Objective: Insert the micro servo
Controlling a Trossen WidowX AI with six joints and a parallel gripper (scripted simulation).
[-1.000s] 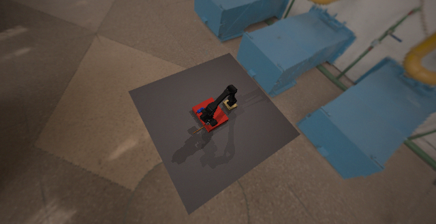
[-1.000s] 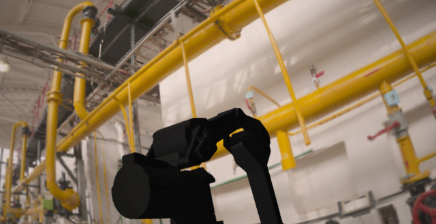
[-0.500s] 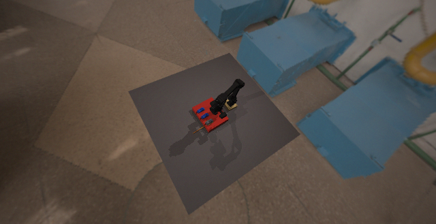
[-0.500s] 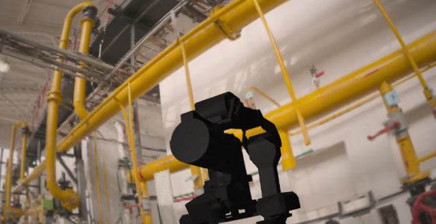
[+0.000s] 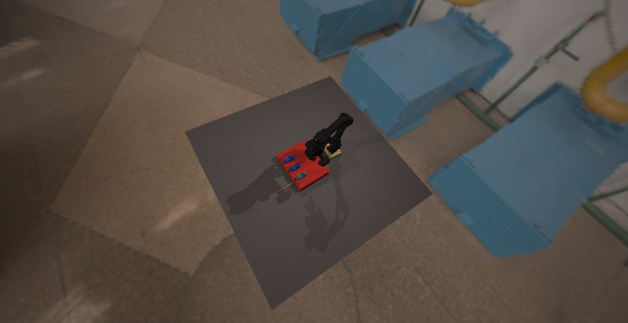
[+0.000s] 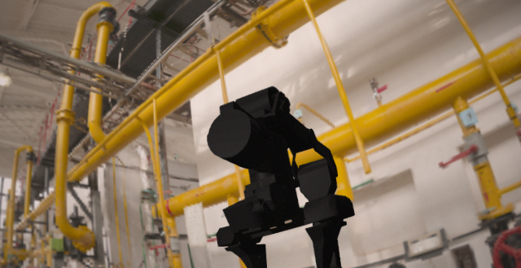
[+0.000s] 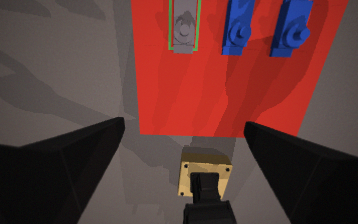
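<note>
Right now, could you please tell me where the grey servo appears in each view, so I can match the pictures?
Top: the grey servo is just below centre, near the lowest corner of the red deck.
Exterior: not in it.
Wrist: at the top edge, partly cut off, left of both blue servos.
Shared landmark: the black gripper, partly cropped in exterior.
</note>
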